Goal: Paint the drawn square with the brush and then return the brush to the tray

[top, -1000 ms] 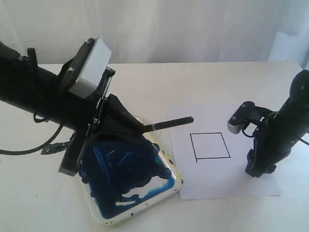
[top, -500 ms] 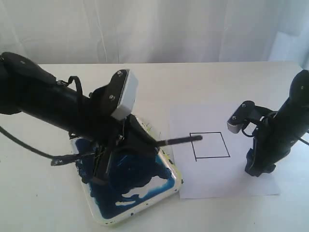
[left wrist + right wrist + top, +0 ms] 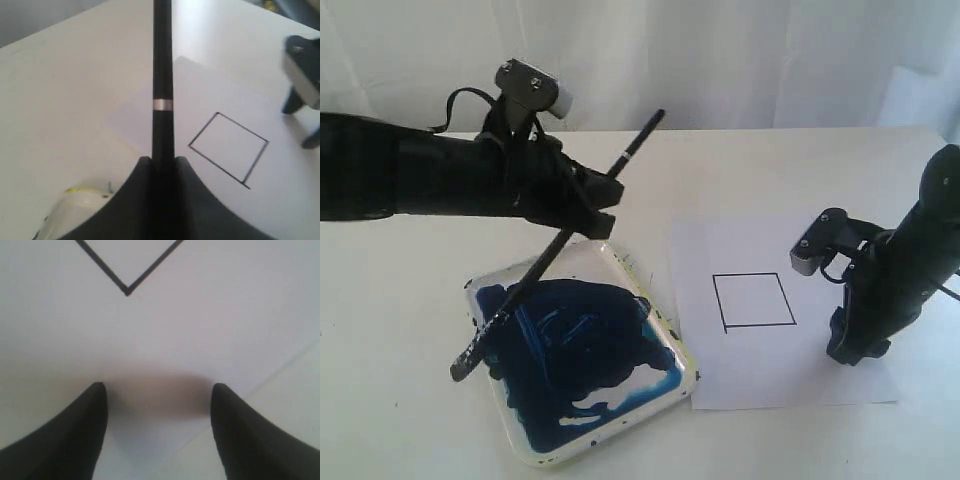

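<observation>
Your left gripper (image 3: 588, 206) grips the brush (image 3: 518, 295), tilted over the tray (image 3: 688, 372) (square (image 3: 754, 300) unpainted); your right gripper (image 3: 157, 387), open, likely pins the paper (image 3: 770, 375).

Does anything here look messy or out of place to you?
The tray is the messy bit: dark blue paint is smeared across its inside, with specks on the rim. The brush hangs slanted above it, clamped in the left gripper. The square is blank, and no paint shows on the paper.
</observation>
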`<state>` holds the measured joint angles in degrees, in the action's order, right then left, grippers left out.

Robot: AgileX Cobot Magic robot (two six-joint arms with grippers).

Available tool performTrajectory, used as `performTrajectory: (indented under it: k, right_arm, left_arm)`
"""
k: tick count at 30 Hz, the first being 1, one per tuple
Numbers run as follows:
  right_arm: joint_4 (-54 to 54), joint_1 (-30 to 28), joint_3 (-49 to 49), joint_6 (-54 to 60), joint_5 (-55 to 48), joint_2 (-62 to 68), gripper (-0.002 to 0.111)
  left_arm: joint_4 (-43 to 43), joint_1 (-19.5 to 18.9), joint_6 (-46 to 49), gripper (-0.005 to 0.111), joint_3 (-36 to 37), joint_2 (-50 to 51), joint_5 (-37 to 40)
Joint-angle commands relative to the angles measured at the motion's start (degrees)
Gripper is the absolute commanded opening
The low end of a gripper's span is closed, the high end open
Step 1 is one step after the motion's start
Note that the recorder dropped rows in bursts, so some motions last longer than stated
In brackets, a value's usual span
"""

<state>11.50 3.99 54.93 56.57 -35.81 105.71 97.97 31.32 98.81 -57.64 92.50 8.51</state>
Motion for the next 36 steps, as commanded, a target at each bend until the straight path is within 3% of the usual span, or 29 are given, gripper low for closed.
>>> performTrajectory:
  k: [1,4,8,14,18,24,36]
  right_arm:
    - [-0.51,-0.03,-0.36,0.15,1.73,1.18,0.057]
    - [-0.51,-0.03,-0.36,0.15,1.73,1.18,0.057]
    - [-0.51,-0.03,-0.36,0.15,1.73,1.18,0.057]
    - [0.09,-0.03,-0.36,0.15,2.22,1.18,0.057]
    - [3.45,-0.03,-0.36,0.15,3.81,1.18,0.057]
    - [3.45,-0.03,-0.36,0.15,3.81,1.18,0.057]
    - [3.44,-0.03,-0.36,0.15,4.22,1.18,0.057]
  left_arm:
    - [1.98,-0.35,-19.73,0.0,-0.35,-0.01,-9.23]
    - [1.98,-0.35,-32.5,0.0,-0.35,0.03,-11.79]
    - [1.98,-0.35,-39.33,0.0,-0.46,0.13,-15.38]
    - [1.98,-0.35,-59.11,0.0,2.93,0.13,-35.86]
    - [1.98,-0.35,-68.36,0.0,6.43,0.13,-40.43]
    - [1.98,-0.35,-69.81,0.0,9.72,0.49,-47.87]
    - [1.73,-0.35,-77.57,0.0,9.89,5.02,-50.13]
